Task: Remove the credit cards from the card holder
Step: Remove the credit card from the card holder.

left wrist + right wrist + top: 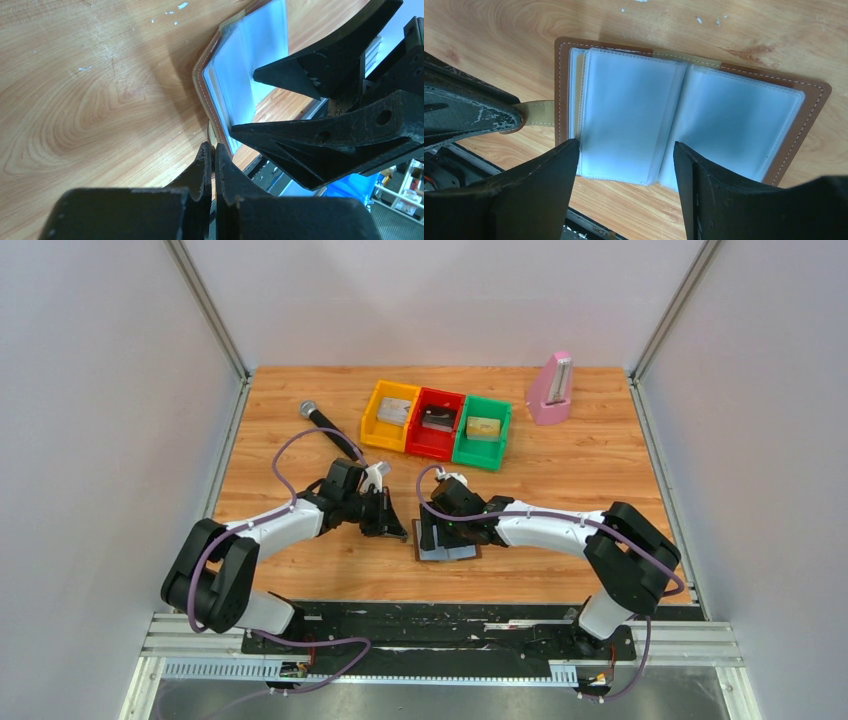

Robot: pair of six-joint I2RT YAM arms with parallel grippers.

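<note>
The card holder [450, 553] lies open near the table's front edge, brown rim around two pale blue plastic sleeves [734, 110]. Both sleeves look blank, so I cannot tell whether a credit card is inside. My left gripper [396, 531] is shut on the holder's tan strap [538, 112] at its left edge, and its jaws [214, 147] are pressed together at the holder's brown rim [200, 85]. Just above the holder, my right gripper [624, 149] stands open, one finger on each side of the left sleeve's near end, gripping nothing. One card lies in each bin [393, 410].
Yellow [390, 416], red [436, 423] and green [482, 431] bins stand in a row at the back centre. A pink metronome [550, 388] is at the back right. A black microphone-like rod [325, 420] lies behind the left arm. The table's front edge runs just below the holder.
</note>
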